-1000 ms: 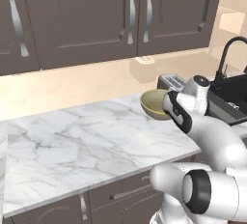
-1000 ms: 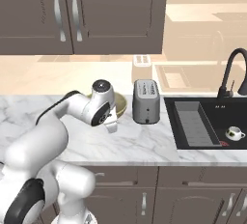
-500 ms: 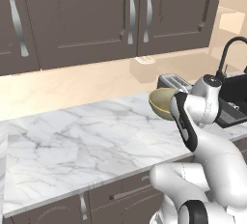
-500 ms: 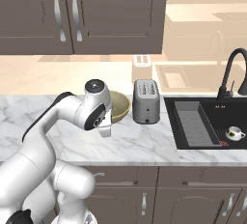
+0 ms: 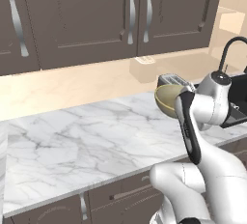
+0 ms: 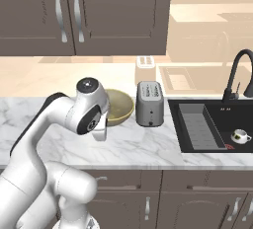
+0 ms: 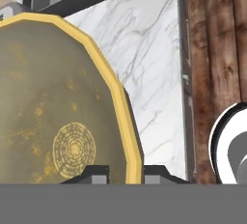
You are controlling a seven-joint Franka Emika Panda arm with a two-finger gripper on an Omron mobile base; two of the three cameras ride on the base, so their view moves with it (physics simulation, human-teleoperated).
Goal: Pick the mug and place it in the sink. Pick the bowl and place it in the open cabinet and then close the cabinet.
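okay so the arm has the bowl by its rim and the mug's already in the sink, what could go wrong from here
1. The gripper pinches only the thin rim of the bowl, one fingertip on each side. The bowl is wide and tilted, so it may swing or slip out.
2. The toaster stands right beside the bowl; a sideways swing could knock it.
3. In both base views the cabinet doors look shut. If so, the bowl would hit the door fronts.

Two views look forward and down from behind the arm, one from its left, one from its right; both take in the marble counter point(image 5: 72, 141), the toaster point(image 6: 149, 103) and the bowl point(image 6: 118, 107). The hand view sits very close over the bowl.
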